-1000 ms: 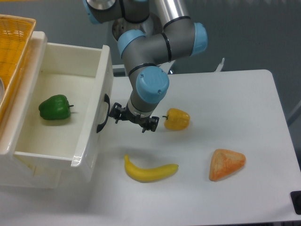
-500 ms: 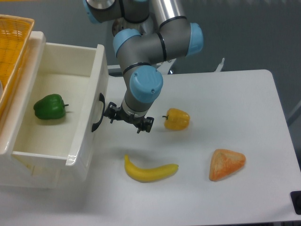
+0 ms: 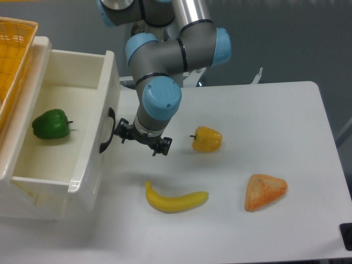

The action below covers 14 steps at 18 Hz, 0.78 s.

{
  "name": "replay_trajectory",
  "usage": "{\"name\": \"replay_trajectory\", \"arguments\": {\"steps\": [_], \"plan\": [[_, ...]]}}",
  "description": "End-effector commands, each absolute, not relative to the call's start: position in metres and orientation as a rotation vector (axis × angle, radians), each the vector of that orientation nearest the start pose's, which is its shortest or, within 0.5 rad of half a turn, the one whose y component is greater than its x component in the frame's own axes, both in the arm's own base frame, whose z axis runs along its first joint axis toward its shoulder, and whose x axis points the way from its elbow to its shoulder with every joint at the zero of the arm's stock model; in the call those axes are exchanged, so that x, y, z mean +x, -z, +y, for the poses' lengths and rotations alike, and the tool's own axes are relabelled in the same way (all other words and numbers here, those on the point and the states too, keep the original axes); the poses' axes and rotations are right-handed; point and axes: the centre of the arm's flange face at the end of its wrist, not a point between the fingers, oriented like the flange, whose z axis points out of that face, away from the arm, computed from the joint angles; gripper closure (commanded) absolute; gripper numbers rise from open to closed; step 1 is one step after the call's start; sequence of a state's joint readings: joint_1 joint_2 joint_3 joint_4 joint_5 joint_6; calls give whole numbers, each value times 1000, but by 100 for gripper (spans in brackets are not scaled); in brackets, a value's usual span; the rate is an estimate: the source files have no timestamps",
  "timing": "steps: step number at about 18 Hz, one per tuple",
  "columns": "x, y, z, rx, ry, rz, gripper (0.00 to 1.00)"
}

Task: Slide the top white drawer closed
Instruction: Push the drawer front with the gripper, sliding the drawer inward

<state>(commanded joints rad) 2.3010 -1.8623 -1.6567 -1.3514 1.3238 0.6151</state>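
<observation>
the top white drawer [image 3: 88, 159] is being shown pulled well out at the left of the white surface [image 3: 264, 121], its open box facing up and its panelled front turned toward the arm. a green pepper [image 3: 50, 124] is lying inside it, near the left wall. the gripper [image 3: 142, 142] is being held just beside the drawer front, next to the curved black handle [image 3: 106, 131]; whether it is touching is not clear from this angle. the jaws are seen spread apart, with nothing held between them. a yellow woven basket [image 3: 14, 49] is sitting at the upper left, above the drawer's back. a yellow pepper [image 3: 207, 139] is lying to the right of the gripper, a banana [image 3: 175, 199] below it, and an orange triangular piece [image 3: 265, 192] further right, all apart from the drawer.
</observation>
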Motion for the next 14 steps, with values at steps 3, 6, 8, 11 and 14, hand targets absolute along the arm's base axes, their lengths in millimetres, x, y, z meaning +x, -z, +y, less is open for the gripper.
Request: {"name": "replay_trajectory", "arguments": {"steps": [3,6,8,11,14], "plan": [[-258,-315,532,-3068,458,-201,0],[-252,-319,533,-3064,455,-185,0],[-245,-323,535,-3058,460,-171,0],[-242,-331,535,-3036,464,-166,0],[-243,-331,534,-3038,465,-167,0]]}}
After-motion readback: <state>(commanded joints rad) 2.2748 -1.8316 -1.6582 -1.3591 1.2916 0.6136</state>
